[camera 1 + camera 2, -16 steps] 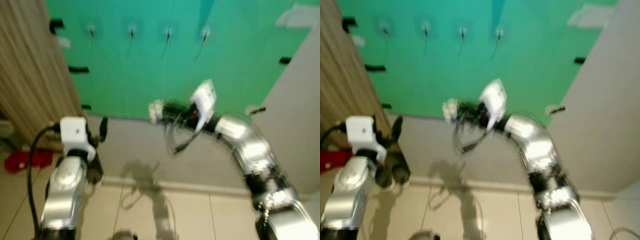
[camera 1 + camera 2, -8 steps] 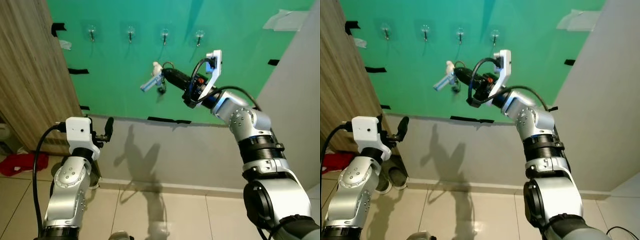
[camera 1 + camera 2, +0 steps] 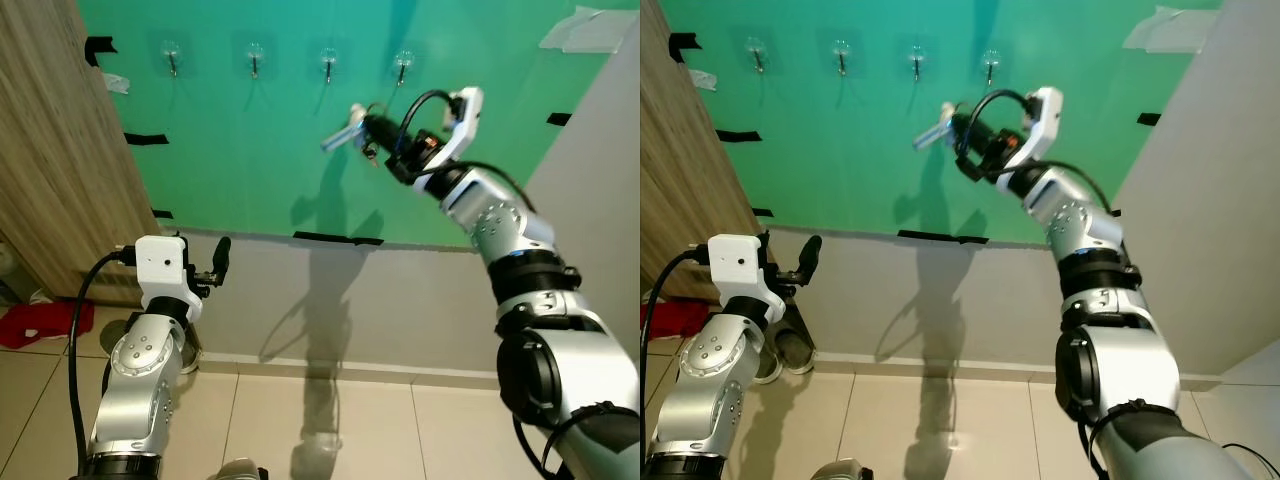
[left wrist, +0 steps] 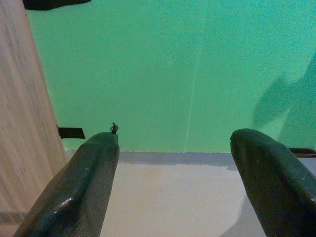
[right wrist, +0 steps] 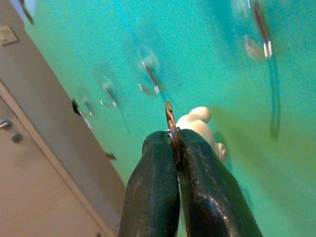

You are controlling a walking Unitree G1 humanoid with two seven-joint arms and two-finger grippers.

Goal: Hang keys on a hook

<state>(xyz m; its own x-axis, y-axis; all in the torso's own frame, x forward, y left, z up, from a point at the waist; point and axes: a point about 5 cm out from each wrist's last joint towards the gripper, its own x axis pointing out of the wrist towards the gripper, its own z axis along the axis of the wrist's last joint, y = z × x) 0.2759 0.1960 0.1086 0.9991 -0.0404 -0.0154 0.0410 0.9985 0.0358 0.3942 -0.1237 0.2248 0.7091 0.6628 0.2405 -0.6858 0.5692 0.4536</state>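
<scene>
Black right tool (image 5: pixel 177 148) clamps the keys (image 3: pixel 352 130) near hooks (image 3: pixel 328 60)

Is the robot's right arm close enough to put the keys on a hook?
Probably yes. The right gripper, shut on the keys, is raised just below and between the two rightmost hooks, and nothing stands between them.
</scene>
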